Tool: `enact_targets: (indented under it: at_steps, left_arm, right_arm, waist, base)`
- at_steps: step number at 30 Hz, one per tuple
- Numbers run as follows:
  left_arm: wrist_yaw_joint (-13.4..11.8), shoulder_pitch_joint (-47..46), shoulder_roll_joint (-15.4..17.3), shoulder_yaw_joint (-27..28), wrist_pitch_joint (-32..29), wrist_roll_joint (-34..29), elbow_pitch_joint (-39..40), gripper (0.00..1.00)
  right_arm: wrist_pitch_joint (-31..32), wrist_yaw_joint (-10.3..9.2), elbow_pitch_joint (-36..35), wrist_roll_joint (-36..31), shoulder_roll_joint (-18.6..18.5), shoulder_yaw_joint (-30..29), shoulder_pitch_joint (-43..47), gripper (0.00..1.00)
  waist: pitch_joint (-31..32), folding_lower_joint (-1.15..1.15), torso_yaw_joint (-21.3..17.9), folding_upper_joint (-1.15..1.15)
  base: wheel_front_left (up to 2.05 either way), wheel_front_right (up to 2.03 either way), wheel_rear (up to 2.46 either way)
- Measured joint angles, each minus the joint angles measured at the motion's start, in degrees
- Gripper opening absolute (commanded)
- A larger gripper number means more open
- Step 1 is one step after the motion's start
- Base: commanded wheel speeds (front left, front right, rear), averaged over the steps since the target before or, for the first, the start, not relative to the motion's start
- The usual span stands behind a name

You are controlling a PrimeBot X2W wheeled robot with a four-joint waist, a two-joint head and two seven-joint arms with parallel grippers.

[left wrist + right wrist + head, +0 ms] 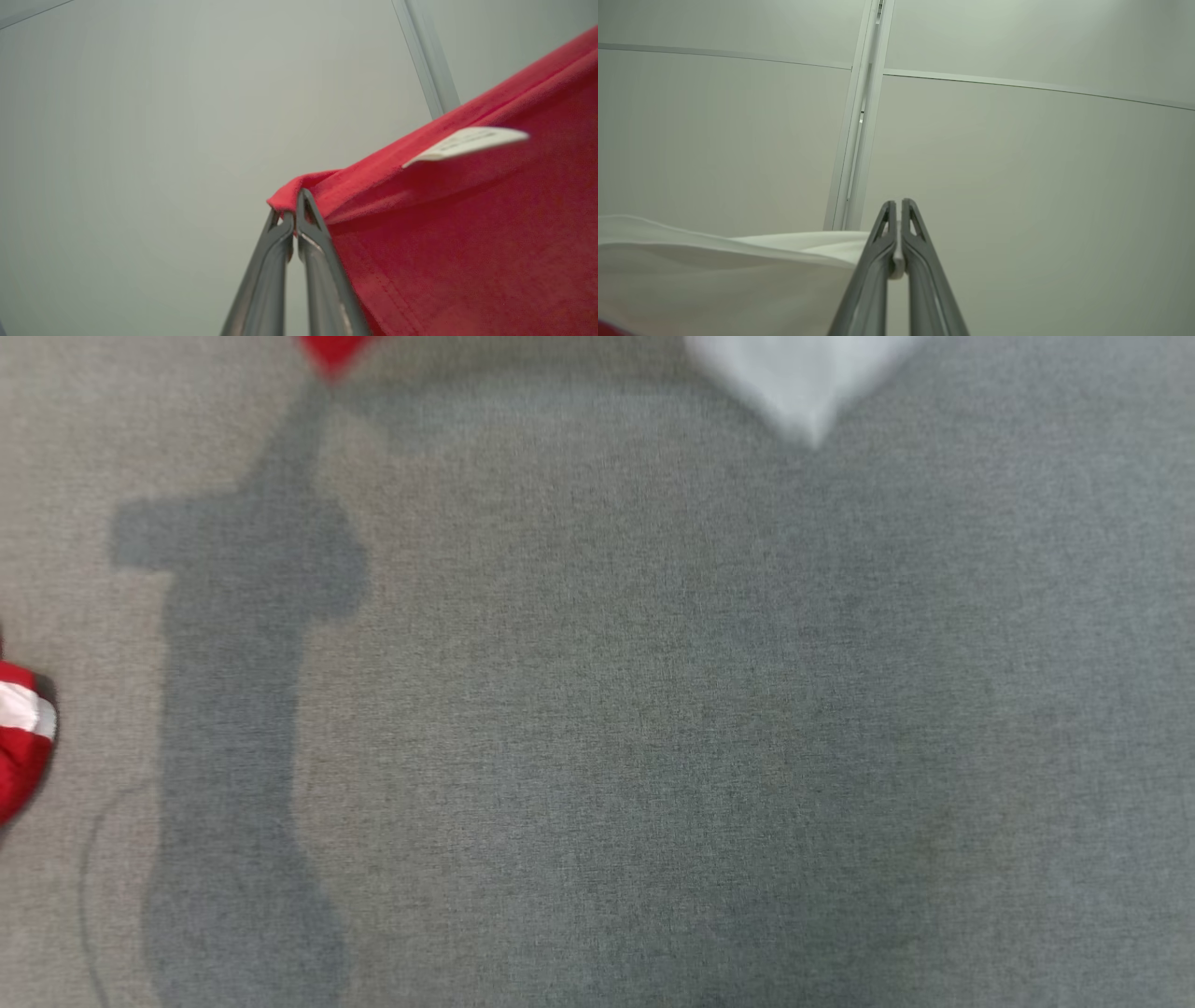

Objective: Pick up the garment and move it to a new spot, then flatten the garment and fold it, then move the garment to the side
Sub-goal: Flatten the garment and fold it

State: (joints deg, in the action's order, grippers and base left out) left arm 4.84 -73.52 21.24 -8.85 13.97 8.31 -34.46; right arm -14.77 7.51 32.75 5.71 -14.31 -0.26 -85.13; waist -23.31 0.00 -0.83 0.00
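The left end effector (pixel 293 210) has its two dark fingers pressed together on the folded red edge of the garment (pixel 467 242), which spreads away from the fingertips as a taut red sheet. A white label (pixel 467 142) sticks out of that sheet, a little way from the pinched edge. The right end effector (pixel 899 203) is likewise clamped shut, on a thin white edge of the garment, and pale cloth trails off to one side of it. Behind both end effectors is a plain pale wall (pixel 1017 186). From the head, the grey table (pixel 653 709) lies below. A blurred red corner (pixel 331 350) and a blurred white corner (pixel 803 383) hang above its far side. A red and white bundle (pixel 23 737) rests at its left edge. An arm-shaped shadow (pixel 243 709) falls across its left part.
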Motion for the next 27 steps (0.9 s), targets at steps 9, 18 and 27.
enact_targets:
  at_steps: [9, 18, 27]
  left_arm:
    - [0.6, -1.4, 0.23, 1.44, 1.2, 1.3, -8.08, 0.0]
    - [0.31, 25.73, -7.6, 5.79, 1.16, 4.69, -8.61, 0.0]
    - [0.42, 45.79, -14.94, 9.62, 1.19, 4.85, -7.61, 0.0]
  right_arm:
    - [-0.22, 0.09, -3.64, -0.56, 0.86, -0.26, 0.74, 0.0]
    - [-0.21, 0.07, -10.42, 8.2, 3.63, 1.16, 37.17, 0.0]
    - [-0.21, 0.0, -12.62, 12.01, 7.98, 0.16, 64.13, 0.0]
  waist:
    - [-3.44, 0.0, -1.53, 0.0]
    - [-2.14, 0.0, -2.83, 0.0]
    - [2.64, 0.0, -3.18, 0.0]
  base:
    - [0.0, 0.0, 0.0]
    - [0.0, 0.0, 0.0]
    - [0.0, 0.0, 0.0]
